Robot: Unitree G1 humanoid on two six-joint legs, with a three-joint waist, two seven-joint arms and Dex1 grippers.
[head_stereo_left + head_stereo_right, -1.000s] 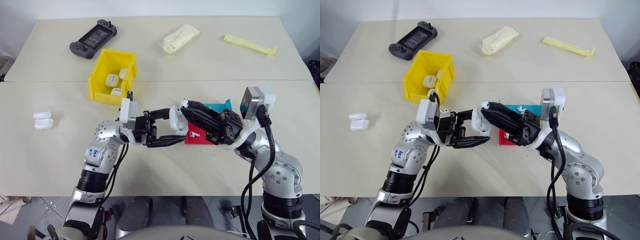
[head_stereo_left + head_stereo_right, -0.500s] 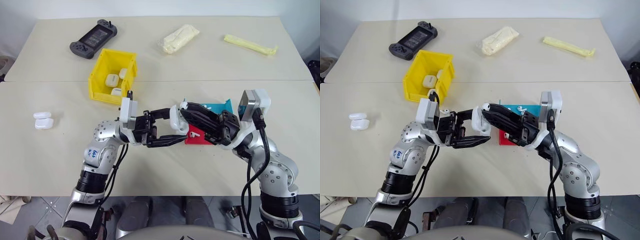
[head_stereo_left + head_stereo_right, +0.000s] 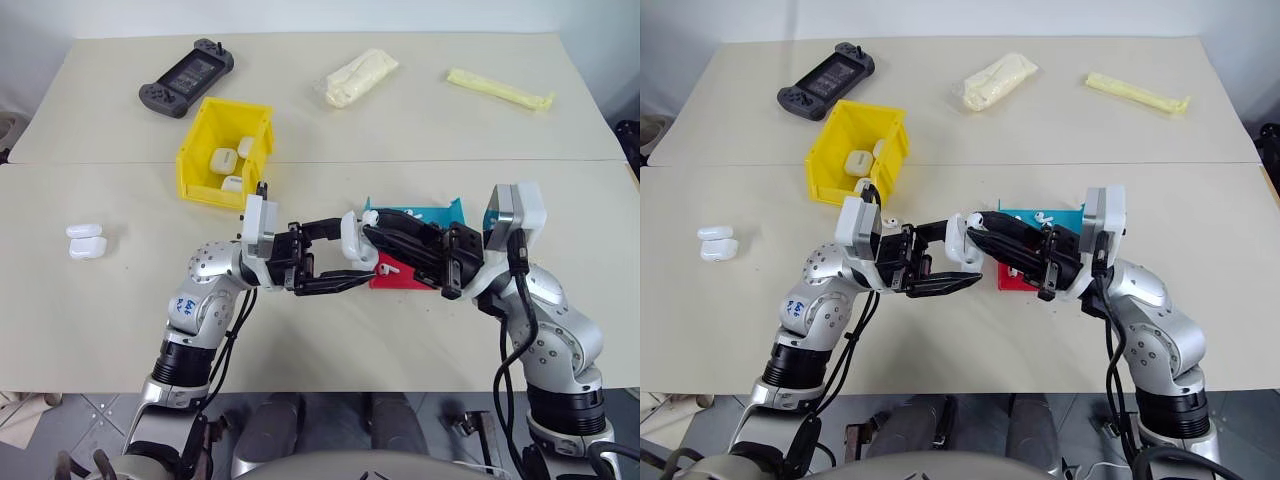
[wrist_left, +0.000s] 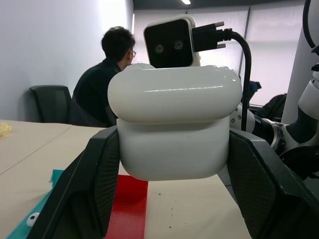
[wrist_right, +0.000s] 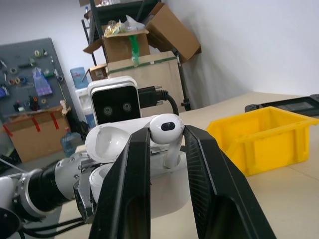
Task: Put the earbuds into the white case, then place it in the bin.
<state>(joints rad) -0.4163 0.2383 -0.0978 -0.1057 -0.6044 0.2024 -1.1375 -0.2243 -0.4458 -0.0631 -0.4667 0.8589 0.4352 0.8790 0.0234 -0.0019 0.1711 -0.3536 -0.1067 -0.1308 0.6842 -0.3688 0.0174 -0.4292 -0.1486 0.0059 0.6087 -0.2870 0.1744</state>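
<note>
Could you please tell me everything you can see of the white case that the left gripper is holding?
The white case is small, glossy, smooth plastic with rounded corners. The left gripper is shut on its lower body, one black finger on each side, holding it in the air above the table. Its hinged lid stands open in the right wrist view. The right gripper holds an earbud with its stem pointing down at the case's open top. Whether the earbud touches the case cannot be told.

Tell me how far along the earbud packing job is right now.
Done: three small glossy white cases lie in the bright yellow plastic bin. In hand: the left gripper holds an open white case while the right gripper pinches a tiny white earbud above it. Left: seating the earbud, binning this case, and one open case waiting on the table.
</note>
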